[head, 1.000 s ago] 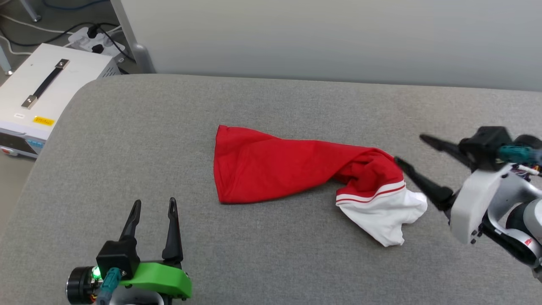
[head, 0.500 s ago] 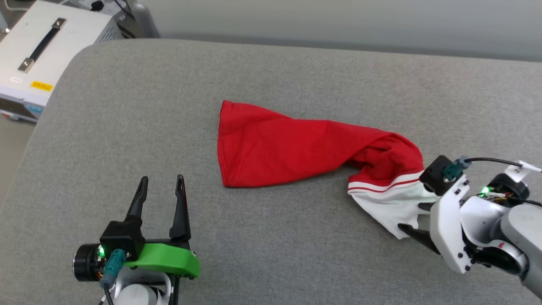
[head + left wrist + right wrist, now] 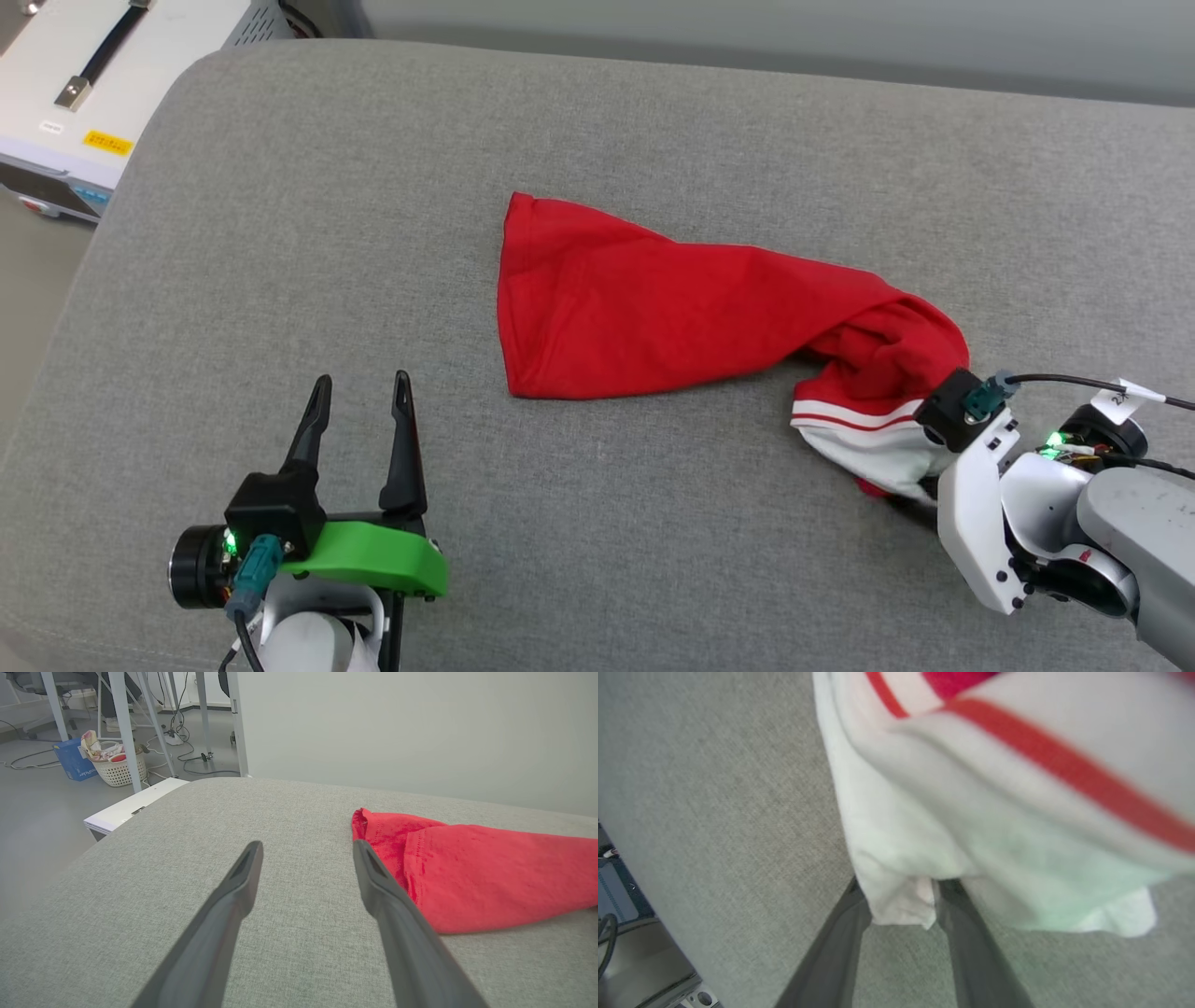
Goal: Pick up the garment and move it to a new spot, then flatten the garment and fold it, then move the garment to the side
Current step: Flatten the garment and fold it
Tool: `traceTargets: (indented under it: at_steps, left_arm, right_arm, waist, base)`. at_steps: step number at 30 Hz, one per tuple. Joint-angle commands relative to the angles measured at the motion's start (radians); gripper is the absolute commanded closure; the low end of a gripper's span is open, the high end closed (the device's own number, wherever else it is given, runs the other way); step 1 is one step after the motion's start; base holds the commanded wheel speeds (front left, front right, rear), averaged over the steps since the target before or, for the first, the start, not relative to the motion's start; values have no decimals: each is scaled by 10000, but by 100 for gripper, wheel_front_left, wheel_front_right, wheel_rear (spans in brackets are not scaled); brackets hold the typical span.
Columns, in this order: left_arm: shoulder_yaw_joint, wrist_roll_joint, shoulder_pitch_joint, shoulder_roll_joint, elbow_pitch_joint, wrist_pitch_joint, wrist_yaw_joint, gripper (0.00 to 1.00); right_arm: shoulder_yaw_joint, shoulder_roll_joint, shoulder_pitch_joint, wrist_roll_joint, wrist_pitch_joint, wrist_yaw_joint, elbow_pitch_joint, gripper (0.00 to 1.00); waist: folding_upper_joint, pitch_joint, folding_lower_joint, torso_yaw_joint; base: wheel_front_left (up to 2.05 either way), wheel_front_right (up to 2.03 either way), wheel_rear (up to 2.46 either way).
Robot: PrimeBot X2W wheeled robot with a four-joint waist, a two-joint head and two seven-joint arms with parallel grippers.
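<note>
The garment [image 3: 653, 317] lies crumpled on the grey padded surface [image 3: 280, 233], red body to the left, white sleeve with red striped trim [image 3: 868, 434] at its right end. My right gripper [image 3: 910, 487] reaches into that sleeve from the lower right. In the right wrist view its two fingers are drawn close, with a fold of the garment's [image 3: 971, 812] white cloth pinched between them at the right gripper [image 3: 903, 891]; the tips are hidden by cloth. My left gripper [image 3: 362, 381] rests open at the lower left, apart from the garment [image 3: 490, 877], with nothing in the left gripper [image 3: 306, 844].
A white equipment case with a black handle [image 3: 103, 84] stands off the surface's rounded far-left corner. A pale wall runs behind the surface. On the floor to the left are table legs, cables and a white basket [image 3: 114, 767].
The head camera has tilted down. My right gripper swung from above the surface down onto the white sleeve, and its fingers have closed in on the cloth. The left gripper stayed put.
</note>
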Motion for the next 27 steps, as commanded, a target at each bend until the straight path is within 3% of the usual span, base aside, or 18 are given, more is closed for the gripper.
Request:
traceTargets:
  at_steps: [1, 7, 17, 23, 27]
  left_arm:
    - [38, 13, -36, -37, 32, -57, 23, 0]
    - [59, 83, 135, -37, 58, -57, 12, 0]
    - [298, 191, 493, -37, -37, -57, -35, 0]
    - [256, 155, 479, -37, -59, -57, -21, 0]
    - [188, 102, 434, -37, -39, -57, -17, 0]
  right_arm:
    - [346, 209, 150, 71, -180, -4, 157, 100]
    - [-398, -322, -108, 254, -1635, -4, -425, 100]
    - [-2587, -1939, 574, 398, -2423, -4, -1371, 100]
    - [-3767, -2290, 1669, 594, -2515, -4, -769, 100]
    - [-4227, -1904, 2683, 717, -2648, -4, 440, 100]
  waist:
    - [0, -206, 0, -105]
    - [0, -648, 0, -263]
    - [0, -1048, 0, -725]
    - [0, -988, 0, -819]
    - [0, -865, 0, -769]
  base:
    - [0, 0, 0]
    - [0, 0, 0]
    - [0, 0, 0]
    - [0, 0, 0]
    - [0, 0, 0]
